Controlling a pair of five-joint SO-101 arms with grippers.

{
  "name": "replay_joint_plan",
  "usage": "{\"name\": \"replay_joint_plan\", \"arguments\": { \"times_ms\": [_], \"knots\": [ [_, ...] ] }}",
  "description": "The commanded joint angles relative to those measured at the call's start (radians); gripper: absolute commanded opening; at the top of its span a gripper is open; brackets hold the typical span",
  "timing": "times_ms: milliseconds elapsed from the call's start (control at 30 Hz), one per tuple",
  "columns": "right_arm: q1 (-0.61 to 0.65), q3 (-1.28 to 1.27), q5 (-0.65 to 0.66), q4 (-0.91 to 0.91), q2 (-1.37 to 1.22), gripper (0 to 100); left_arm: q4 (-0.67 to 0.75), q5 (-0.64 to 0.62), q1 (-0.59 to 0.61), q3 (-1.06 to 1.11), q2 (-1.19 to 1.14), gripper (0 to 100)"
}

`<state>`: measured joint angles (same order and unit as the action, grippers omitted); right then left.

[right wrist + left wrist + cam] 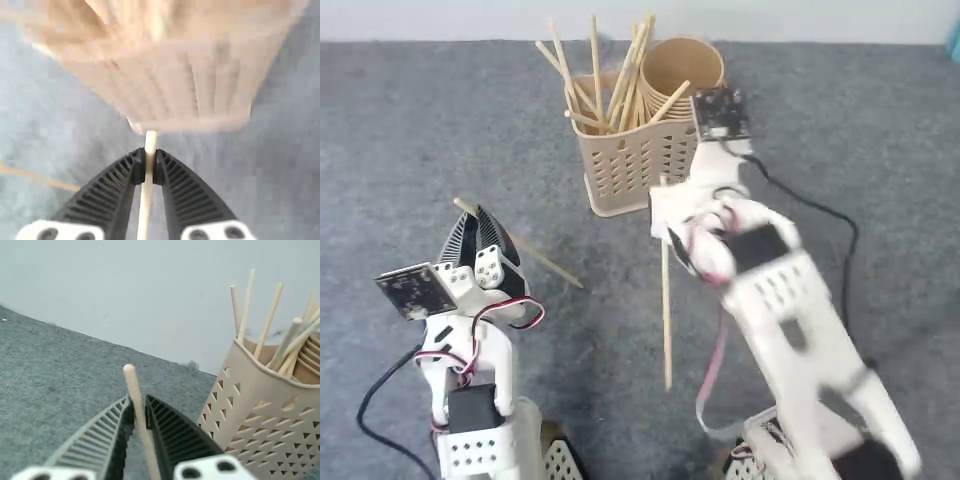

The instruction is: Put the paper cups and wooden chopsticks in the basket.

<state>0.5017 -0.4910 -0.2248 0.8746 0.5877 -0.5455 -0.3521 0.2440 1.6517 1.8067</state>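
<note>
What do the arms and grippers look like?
The left arm and right arm are white shells with perforated panels and black servos. The left gripper and right gripper have black ribbed triangular fingers. Red, white and black wires loop near the wrists; a black cable trails the right arm.

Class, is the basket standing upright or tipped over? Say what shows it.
Upright. The basket stands on its base on the carpet, mouth facing up, with chopsticks and paper cups sticking out of the top.

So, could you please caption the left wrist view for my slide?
Left gripper clamps a wooden chopstick near the basket.
</note>
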Motion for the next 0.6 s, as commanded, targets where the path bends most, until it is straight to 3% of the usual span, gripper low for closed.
{"name": "replay_joint_plan", "arguments": {
  "times_ms": [0,300,567],
  "knots": [
    [-0.01,0.009,0.126,-0.081,0.199,0.8,0.006,-0.006,0.003,0.004,0.003,1],
    [-0.01,-0.133,0.216,-0.168,0.492,0.8,0.006,-0.003,0.008,0.004,0.003,1],
    [-0.05,-0.379,0.218,-0.733,0.634,0.8,0.006,-0.003,0.008,0.005,0.003,1]
  ]
}}
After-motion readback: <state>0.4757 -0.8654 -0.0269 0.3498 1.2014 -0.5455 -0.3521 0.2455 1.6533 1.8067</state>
